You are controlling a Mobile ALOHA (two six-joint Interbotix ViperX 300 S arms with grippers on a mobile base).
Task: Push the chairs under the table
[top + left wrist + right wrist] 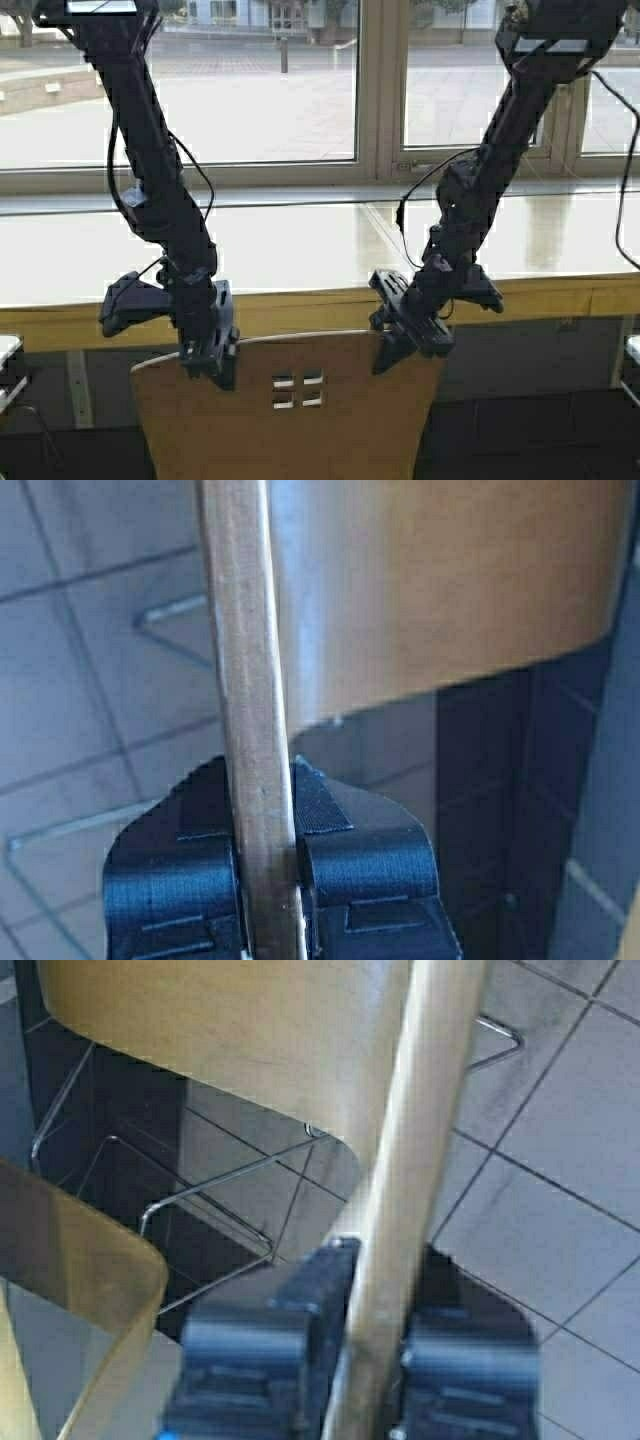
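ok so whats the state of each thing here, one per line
chair: upright, backrest top edge gripped at both ends, not yet under the table
left gripper: shut on the backrest edge
right gripper: shut on the backrest edge
table: beyond the chair, glossy top bare where visible
second chair: beside, ungripped

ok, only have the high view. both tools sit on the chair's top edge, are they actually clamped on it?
Observer: Left wrist view shows the left tool with fingers pressed on both faces of the chair back's edge.
Operator: right one?
Observer: Same; the right tool straddles the edge, fingers tight against it.
Operator: anything beside it?
Observer: A second chair back shows close by in the right wrist view.
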